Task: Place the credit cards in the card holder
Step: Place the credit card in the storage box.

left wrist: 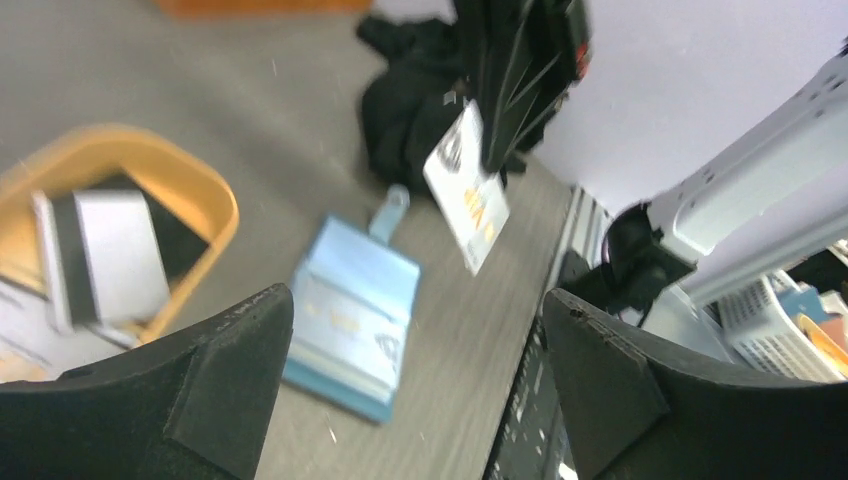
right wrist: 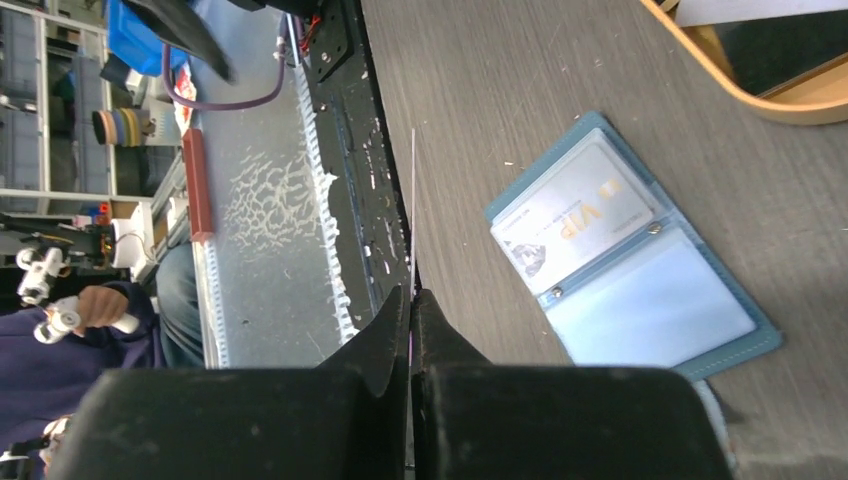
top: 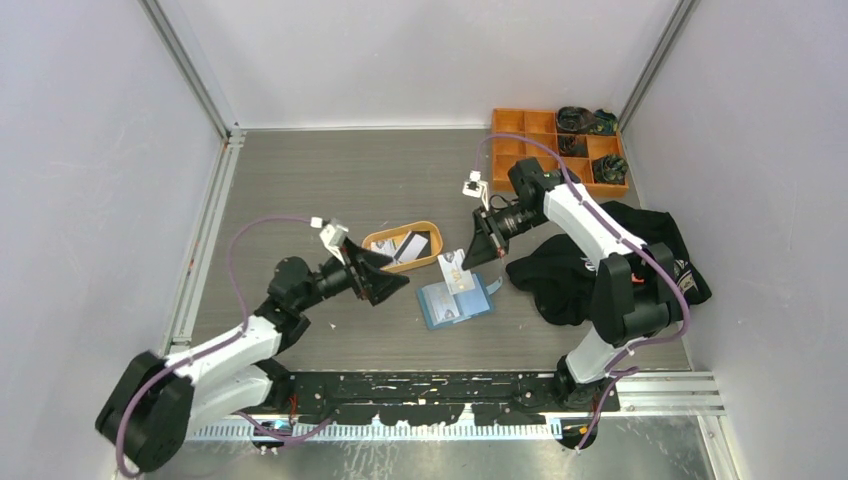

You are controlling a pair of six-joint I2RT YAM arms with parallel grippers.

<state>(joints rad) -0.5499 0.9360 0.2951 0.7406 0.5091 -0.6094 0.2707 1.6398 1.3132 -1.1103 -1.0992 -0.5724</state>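
Right wrist, right tool (right wrist: pixel 411 298) pinching card (right wrist: pixel 412 200) edge-on near card holder (right wrist: pixel 655 310), left tool (left wrist: pixel 418 295) spread

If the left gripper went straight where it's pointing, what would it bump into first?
Probably the open card holder. The left gripper aims roughly toward it, though depth is hard to judge.

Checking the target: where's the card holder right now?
Top view: the card holder lies open mid-table, on the near side of the orange oval tray, close to the card in the right claw.
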